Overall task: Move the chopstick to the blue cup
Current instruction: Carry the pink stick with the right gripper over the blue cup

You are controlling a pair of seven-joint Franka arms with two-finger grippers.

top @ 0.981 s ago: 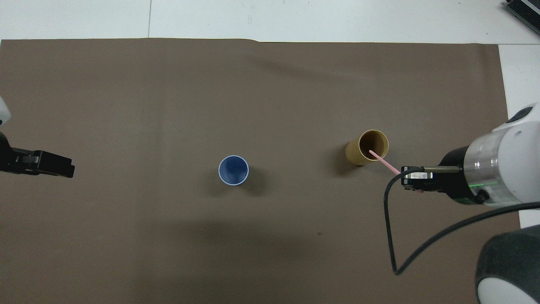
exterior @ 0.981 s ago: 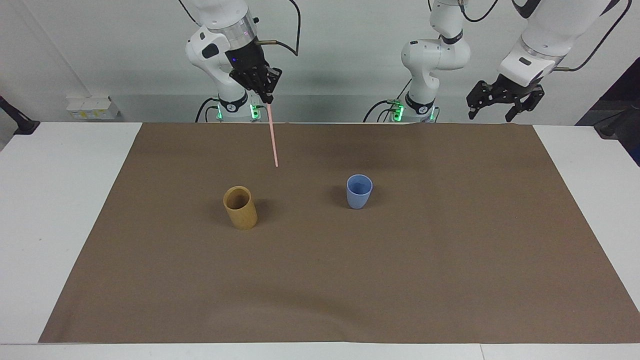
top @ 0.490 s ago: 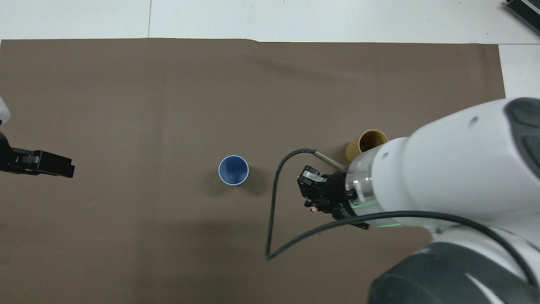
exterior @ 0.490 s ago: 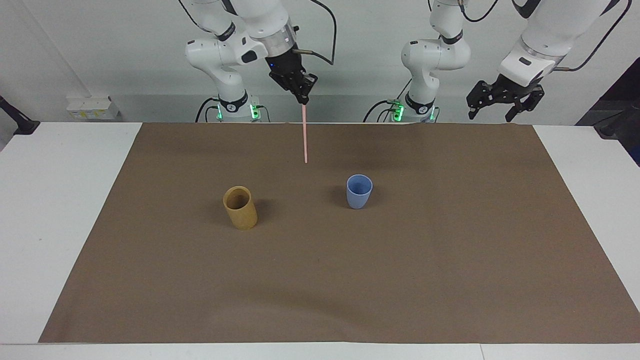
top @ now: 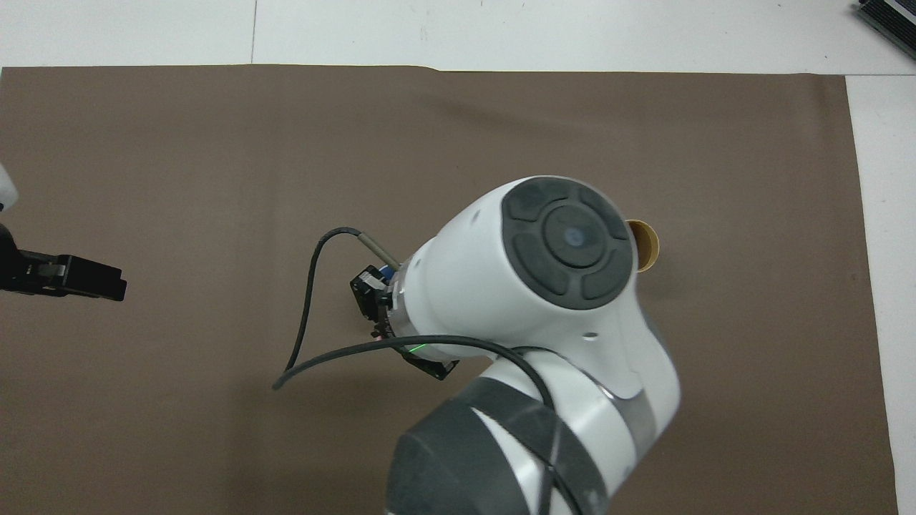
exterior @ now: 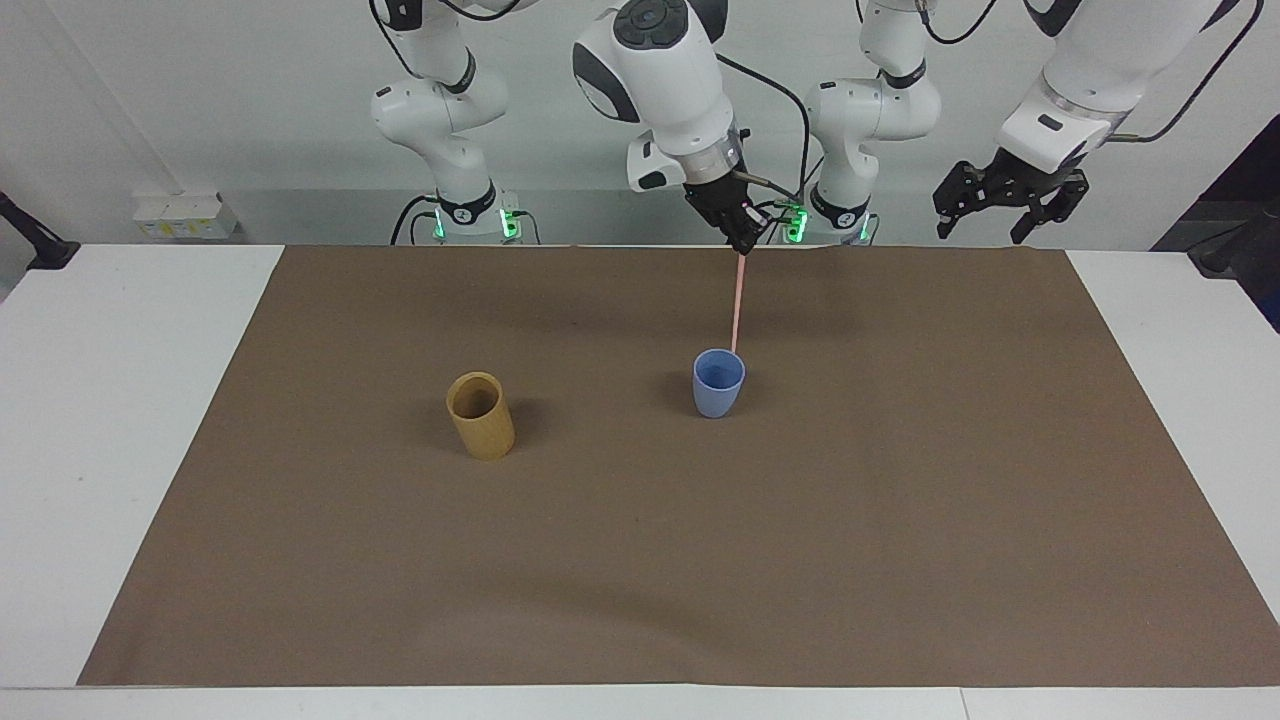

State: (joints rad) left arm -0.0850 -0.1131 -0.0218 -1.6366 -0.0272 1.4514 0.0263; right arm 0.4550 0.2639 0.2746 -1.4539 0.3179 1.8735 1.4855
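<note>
There are two cups: one small light blue tapering cup and one tan wooden cylindrical cup. There is one thin pale pink chopstick. One brown mat covers the white surface. Two white robot arms are present, each with one black gripper: the right gripper and the left gripper.
</note>
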